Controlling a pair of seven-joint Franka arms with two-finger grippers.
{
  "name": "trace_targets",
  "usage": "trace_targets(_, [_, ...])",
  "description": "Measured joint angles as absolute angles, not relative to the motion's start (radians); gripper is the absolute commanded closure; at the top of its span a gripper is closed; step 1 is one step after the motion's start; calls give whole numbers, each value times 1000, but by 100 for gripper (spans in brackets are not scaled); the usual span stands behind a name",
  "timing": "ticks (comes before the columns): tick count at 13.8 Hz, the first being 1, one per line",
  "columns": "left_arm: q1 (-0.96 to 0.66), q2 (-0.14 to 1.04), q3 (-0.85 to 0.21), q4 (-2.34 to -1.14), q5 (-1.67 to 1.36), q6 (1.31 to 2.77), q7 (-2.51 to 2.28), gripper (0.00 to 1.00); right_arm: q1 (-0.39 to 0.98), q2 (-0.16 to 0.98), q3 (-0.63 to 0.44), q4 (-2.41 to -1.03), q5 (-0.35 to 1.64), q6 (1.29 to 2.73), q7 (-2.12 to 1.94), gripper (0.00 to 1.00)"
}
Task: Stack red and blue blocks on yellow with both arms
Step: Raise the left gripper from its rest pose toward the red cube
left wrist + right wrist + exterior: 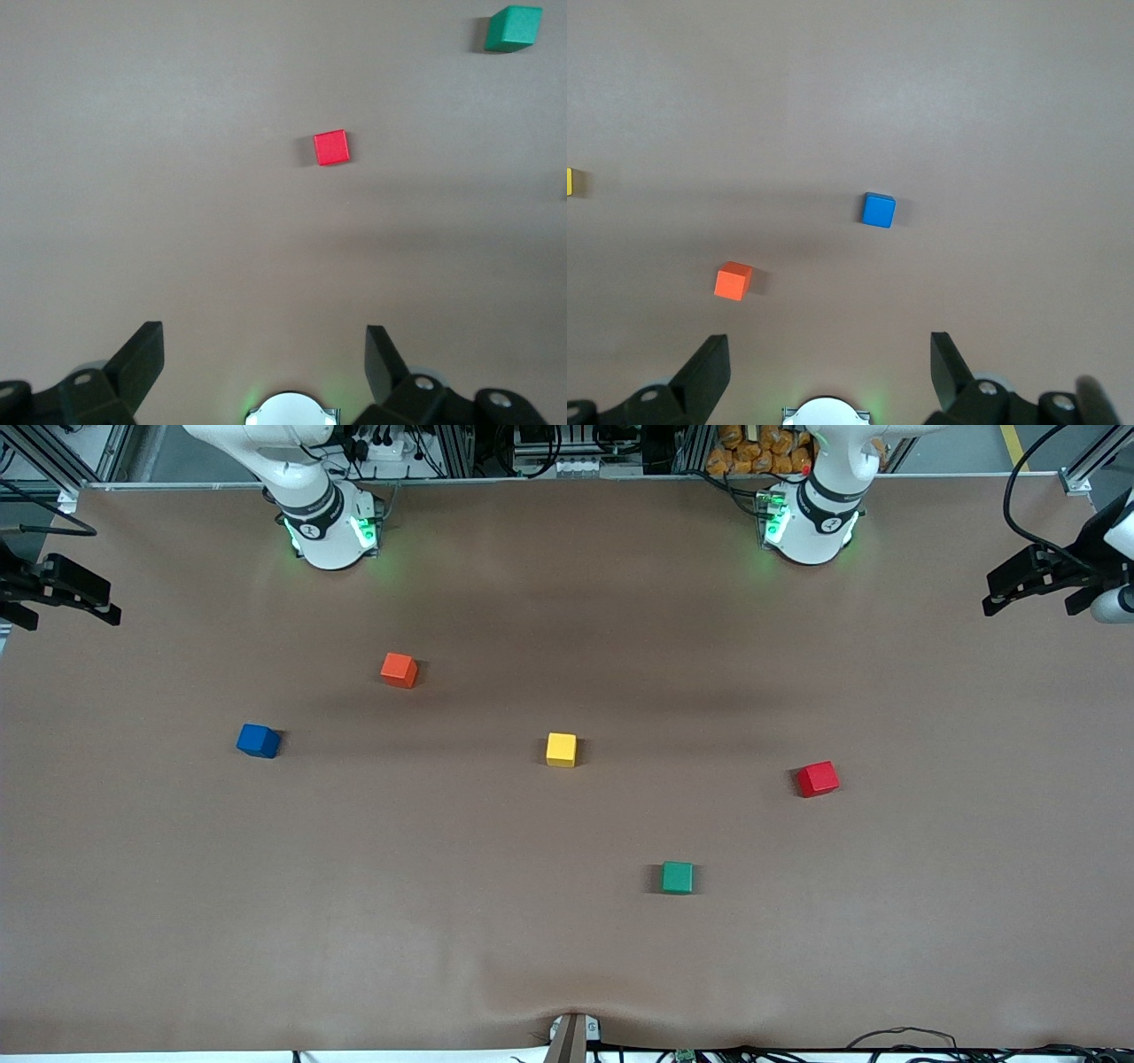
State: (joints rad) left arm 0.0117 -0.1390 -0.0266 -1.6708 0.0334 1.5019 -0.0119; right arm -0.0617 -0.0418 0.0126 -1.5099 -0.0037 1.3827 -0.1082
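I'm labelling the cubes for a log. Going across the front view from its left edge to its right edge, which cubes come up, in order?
blue cube → orange cube → yellow cube → green cube → red cube

We see the yellow cube (561, 749) resting flat near the middle of the brown counter (567, 957), with nothing on top of it. The blue cube (258, 740) lies well apart from it toward the right arm's end, turned slightly askew, and the red cube (817, 779) lies well apart toward the left arm's end, a little nearer the front camera and also turned askew. All three are small, matte and of equal size, each alone on the counter.
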Motion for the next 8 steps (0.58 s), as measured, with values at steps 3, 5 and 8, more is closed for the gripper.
trace_targets(3, [9, -136, -43, -1667, 33, 1495, -17, 0, -62, -42, 12, -1510, -4, 1383, -108, 0])
trace_targets(5, [8, -126, -50, -1665, 33, 1494, -20, 0, -62, -42, 12, -1510, -4, 1383, -108, 0])
trace_targets(8, [8, -113, -52, -1655, 33, 1490, -20, 0, -62, -42, 12, -1510, -4, 1383, -108, 0])
